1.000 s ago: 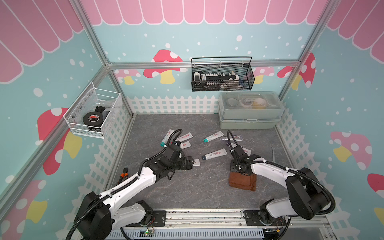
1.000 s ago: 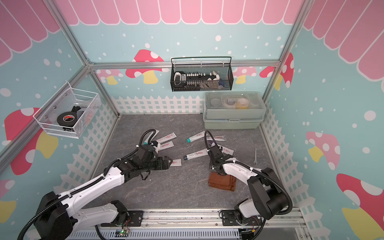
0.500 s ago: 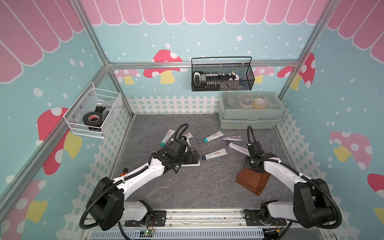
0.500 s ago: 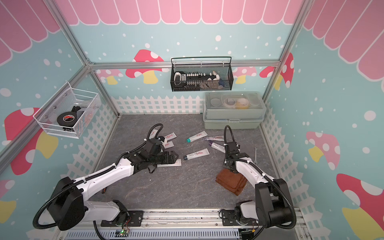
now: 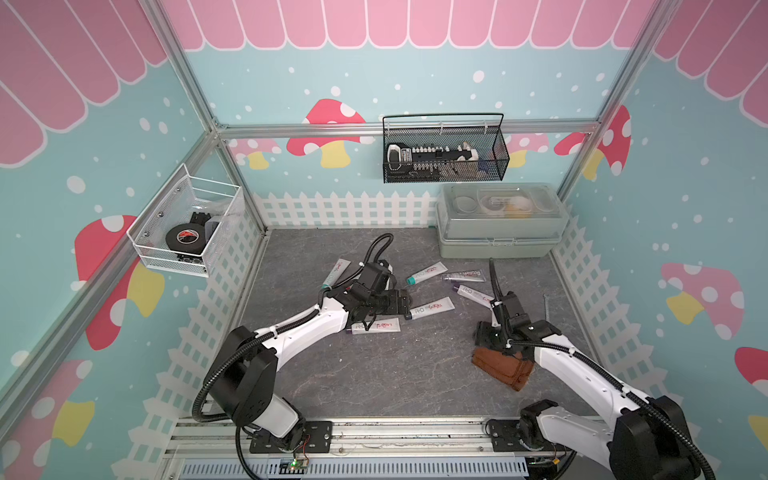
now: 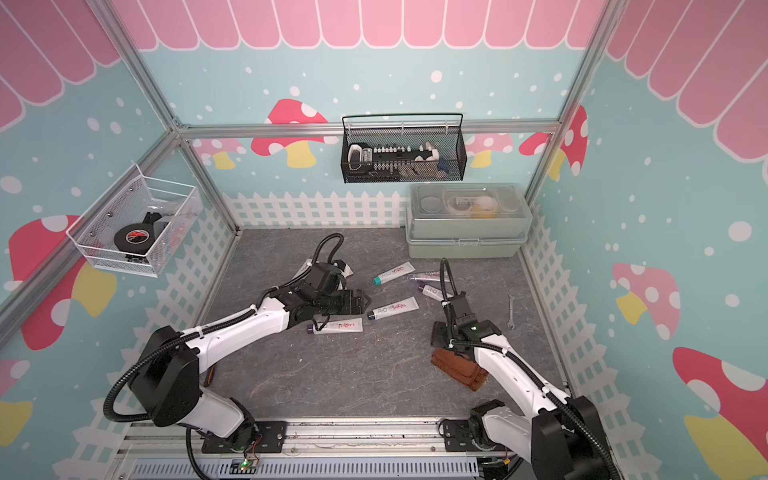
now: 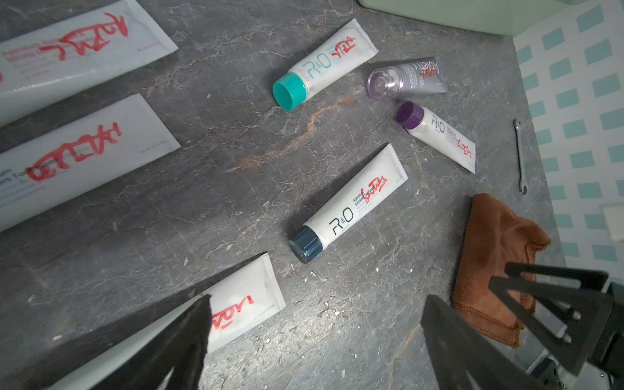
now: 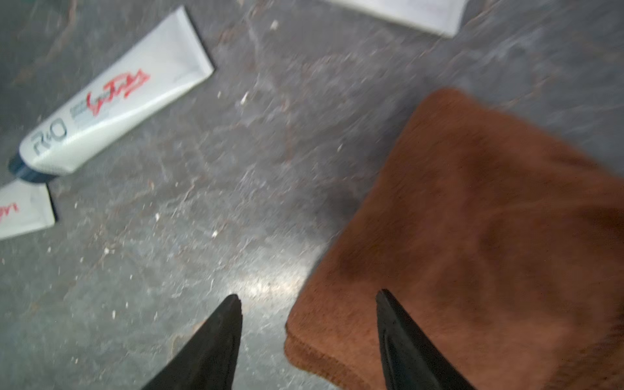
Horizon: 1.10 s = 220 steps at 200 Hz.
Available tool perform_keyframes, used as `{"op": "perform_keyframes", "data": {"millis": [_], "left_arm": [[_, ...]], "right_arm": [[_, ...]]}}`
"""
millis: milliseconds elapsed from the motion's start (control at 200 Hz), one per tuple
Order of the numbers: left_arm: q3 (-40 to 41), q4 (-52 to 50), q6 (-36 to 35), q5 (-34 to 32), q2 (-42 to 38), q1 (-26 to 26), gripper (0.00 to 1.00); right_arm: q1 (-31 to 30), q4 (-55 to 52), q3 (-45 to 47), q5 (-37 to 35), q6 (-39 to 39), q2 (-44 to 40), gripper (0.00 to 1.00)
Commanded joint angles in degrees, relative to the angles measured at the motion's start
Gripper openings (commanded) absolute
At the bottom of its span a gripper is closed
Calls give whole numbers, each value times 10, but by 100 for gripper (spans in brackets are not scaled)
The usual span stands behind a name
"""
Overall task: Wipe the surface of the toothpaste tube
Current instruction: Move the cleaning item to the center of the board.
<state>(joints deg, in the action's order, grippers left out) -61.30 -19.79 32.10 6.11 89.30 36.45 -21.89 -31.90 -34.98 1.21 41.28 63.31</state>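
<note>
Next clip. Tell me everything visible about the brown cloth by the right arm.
The brown cloth is a rust-coloured, fuzzy, microfibre-looking rag with a stitched hem, folded into a layered pad with rumpled corners. It lies flat on the grey stone-look tabletop, toward the front on the right, partly hidden under the right arm in both top views. The right gripper hangs over its edge with jaws open, one above the cloth, one above bare tabletop; contact cannot be told.

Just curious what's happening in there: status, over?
Left gripper open, empty. Right gripper open over brown cloth, not gripping. Dark-capped toothpaste tube lies flat, red scribble on it. Wrench aside.
</note>
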Motion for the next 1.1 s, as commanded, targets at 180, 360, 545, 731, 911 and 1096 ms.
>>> {"op": "perform_keyframes", "data": {"millis": [180, 360, 545, 731, 911, 1096], "left_arm": [[-15, 5, -4, 3, 8, 1, 95], [-3, 7, -8, 0, -1, -3, 95], [5, 12, -7, 6, -6, -10, 95], [13, 15, -7, 6, -13, -13, 95], [16, 21, -9, 11, -8, -14, 95], [18, 48, -13, 48, -3, -14, 95]], "right_arm": [[-26, -29, 32, -55, 93, -20, 62], [-25, -24, 18, -105, 92, 15, 62], [-14, 29, 1, -88, 92, 115, 57], [36, 39, -6, -119, 92, 108, 20], [103, 28, -46, -159, 57, 102, 15], [185, 58, -75, -123, 32, 153, 17]]}}
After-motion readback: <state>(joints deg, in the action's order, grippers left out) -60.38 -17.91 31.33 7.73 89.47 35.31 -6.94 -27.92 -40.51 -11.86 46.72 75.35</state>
